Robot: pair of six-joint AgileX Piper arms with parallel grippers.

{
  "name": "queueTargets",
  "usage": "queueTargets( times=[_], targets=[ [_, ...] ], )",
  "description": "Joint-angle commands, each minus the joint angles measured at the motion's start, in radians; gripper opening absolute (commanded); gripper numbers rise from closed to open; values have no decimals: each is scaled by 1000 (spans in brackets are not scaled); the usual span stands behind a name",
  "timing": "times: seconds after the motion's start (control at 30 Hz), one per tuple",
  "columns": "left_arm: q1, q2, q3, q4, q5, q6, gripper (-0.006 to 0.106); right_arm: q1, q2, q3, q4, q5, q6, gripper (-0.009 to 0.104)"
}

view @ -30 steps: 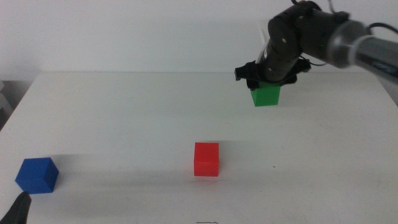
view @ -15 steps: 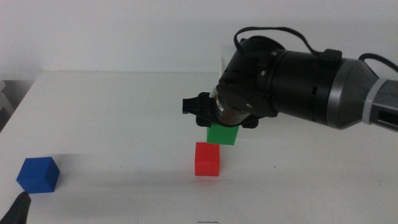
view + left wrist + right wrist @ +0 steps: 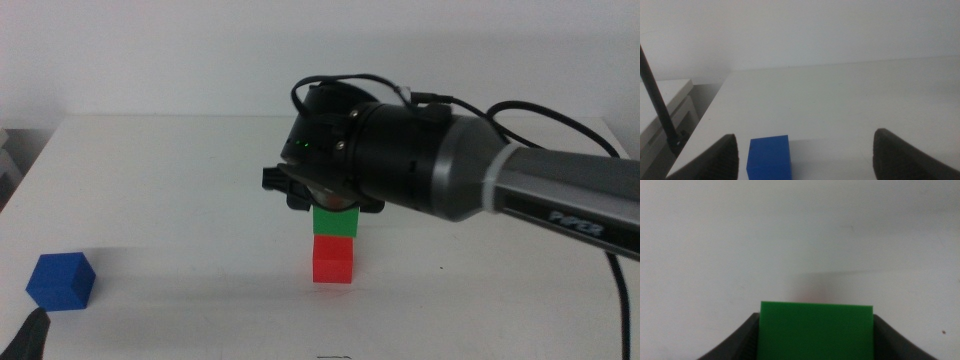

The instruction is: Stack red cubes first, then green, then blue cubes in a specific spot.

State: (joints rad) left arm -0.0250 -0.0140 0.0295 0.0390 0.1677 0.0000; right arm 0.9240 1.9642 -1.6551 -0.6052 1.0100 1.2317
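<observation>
The red cube (image 3: 332, 259) sits on the white table near the middle front. My right gripper (image 3: 334, 210) is shut on the green cube (image 3: 335, 222) and holds it directly over the red cube, its underside still well above the red top. In the right wrist view the green cube (image 3: 816, 330) fills the space between the jaws and hides the red cube. The blue cube (image 3: 60, 281) rests at the front left; it also shows in the left wrist view (image 3: 769, 157). My left gripper (image 3: 802, 160) waits open at the bottom left, just short of the blue cube.
The white tabletop (image 3: 180, 190) ends at a pale wall behind. The table's left edge (image 3: 705, 127) runs close to the blue cube. The right arm's thick dark body (image 3: 420, 155) reaches across the middle from the right.
My right gripper has carried the green cube from the back right forward and left, to over the red cube. The left arm and blue cube have not moved.
</observation>
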Motion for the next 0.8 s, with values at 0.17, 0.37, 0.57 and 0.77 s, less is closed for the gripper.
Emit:
queueTargets(
  times=[0.17,0.37,0.57,0.77],
  targets=[
    [-1,-19,-3,-6,-72,-6,90,-1,-13,-41,12,30,-62,-1],
    [-1,-19,-3,-6,-72,-6,90,-1,-3,-39,-18,15,-73,-1],
    [-1,-19,-3,-6,-72,-6,90,-1,18,-35,-31,-21,-80,-1],
    [-1,-19,-3,-6,-72,-6,90,-1,25,-33,-44,-29,-83,-1]
  ],
)
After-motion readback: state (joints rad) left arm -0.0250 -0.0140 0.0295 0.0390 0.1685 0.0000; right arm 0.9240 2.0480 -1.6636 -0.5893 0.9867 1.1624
